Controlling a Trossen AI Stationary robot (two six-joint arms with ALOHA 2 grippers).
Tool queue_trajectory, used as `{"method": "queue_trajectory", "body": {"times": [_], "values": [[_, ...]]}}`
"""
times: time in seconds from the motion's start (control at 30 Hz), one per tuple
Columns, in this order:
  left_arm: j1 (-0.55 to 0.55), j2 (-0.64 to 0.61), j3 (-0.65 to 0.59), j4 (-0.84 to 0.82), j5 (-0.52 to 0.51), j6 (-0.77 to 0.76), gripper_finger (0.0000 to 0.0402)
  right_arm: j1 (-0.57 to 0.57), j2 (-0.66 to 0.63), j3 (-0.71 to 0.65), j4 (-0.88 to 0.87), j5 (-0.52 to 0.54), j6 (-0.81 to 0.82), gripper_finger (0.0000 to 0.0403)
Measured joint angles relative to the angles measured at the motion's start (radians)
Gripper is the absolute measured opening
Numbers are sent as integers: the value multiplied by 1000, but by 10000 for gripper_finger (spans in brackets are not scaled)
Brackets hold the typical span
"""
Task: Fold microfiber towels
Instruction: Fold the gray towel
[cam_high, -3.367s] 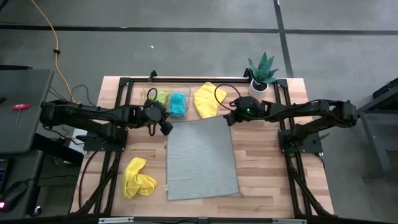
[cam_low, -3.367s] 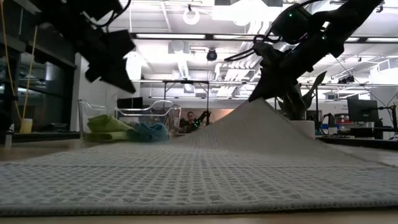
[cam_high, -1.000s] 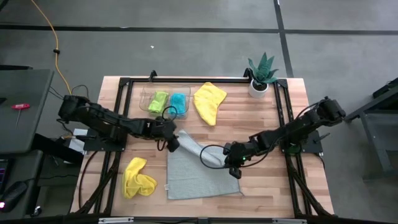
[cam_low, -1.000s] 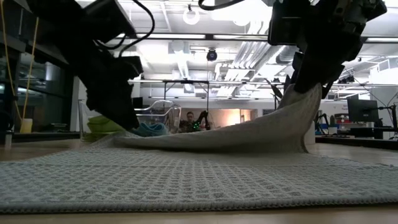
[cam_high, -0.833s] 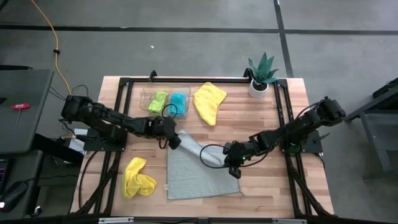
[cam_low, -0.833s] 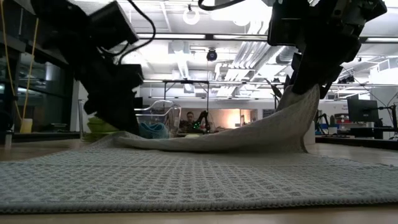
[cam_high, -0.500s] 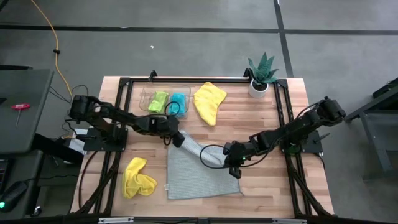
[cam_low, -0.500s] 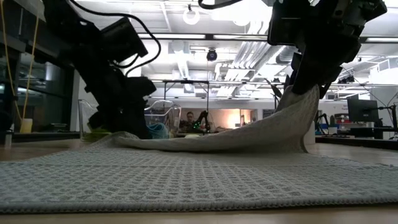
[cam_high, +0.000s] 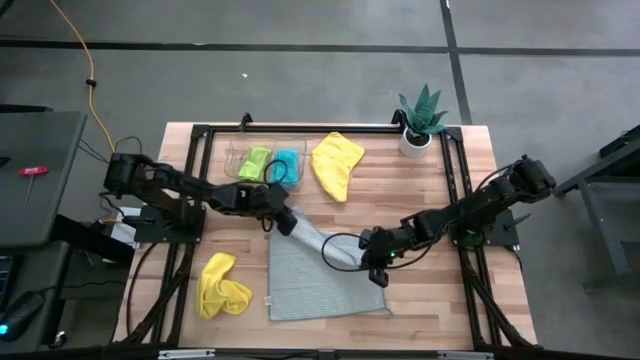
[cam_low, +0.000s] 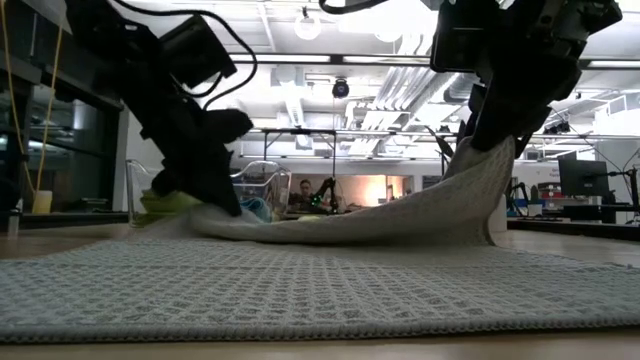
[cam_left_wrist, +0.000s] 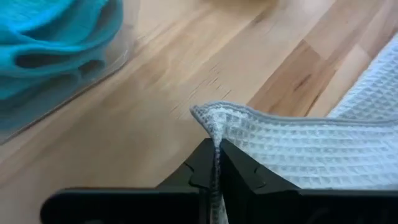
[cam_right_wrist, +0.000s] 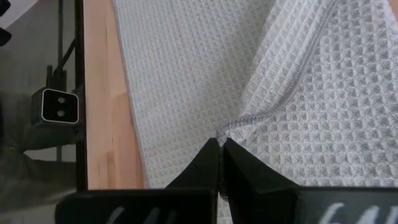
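Observation:
The light grey towel (cam_high: 325, 280) lies with its near half flat on the table. Its far right corner is raised over the near right part, with my right gripper (cam_high: 378, 268) shut on it. My left gripper (cam_high: 288, 224) is shut on the far left corner, low by the table. A sagging ridge of cloth (cam_low: 380, 215) runs between the two. One yellow towel (cam_high: 224, 285) lies crumpled at the near left, another (cam_high: 337, 162) at the far middle. Lime green (cam_high: 255, 162) and teal (cam_high: 288, 166) towels sit in the clear tray (cam_high: 237, 150). My left gripper pinches the grey towel's far left corner (cam_left_wrist: 214, 121) between its two fingers, slanting down from the table's left. The hemmed edge bunches into a small upright fold at the fingertips (cam_left_wrist: 205, 158), just above the wood. My right gripper pinches the far right corner by its hemmed edge (cam_right_wrist: 233, 124) between its two fingers, slanting down from the table's right. That corner is lifted clear (cam_low: 485, 150), and the cloth hangs from it onto the flat part below.
A potted plant (cam_high: 421, 120) stands at the far right corner. Black frame rails (cam_high: 197, 150) run along the table's left, right and far sides. Bare wood (cam_high: 430, 290) shows near the right of the grey towel.
My left gripper has moved a little toward the table's right and down onto the grey towel's far left corner, rolled somewhat, and shut on it. My right gripper has moved toward the table's near side with its corner raised.

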Motion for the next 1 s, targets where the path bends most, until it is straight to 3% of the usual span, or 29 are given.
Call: {"method": "queue_trajectory", "body": {"times": [0.3,0.53,0.83,1.0], "values": [[-89,-208,0,-43,17,126,2,-2,0,12,-5,-46,2,0],[-249,-368,0,-113,-77,178,1,-15,-1,70,-64,-40,30,0],[-479,-383,1,-119,-191,186,0,-55,-3,146,-271,33,49,0],[-584,-364,0,-159,-365,185,0,-88,-8,178,-356,104,67,0]]}}
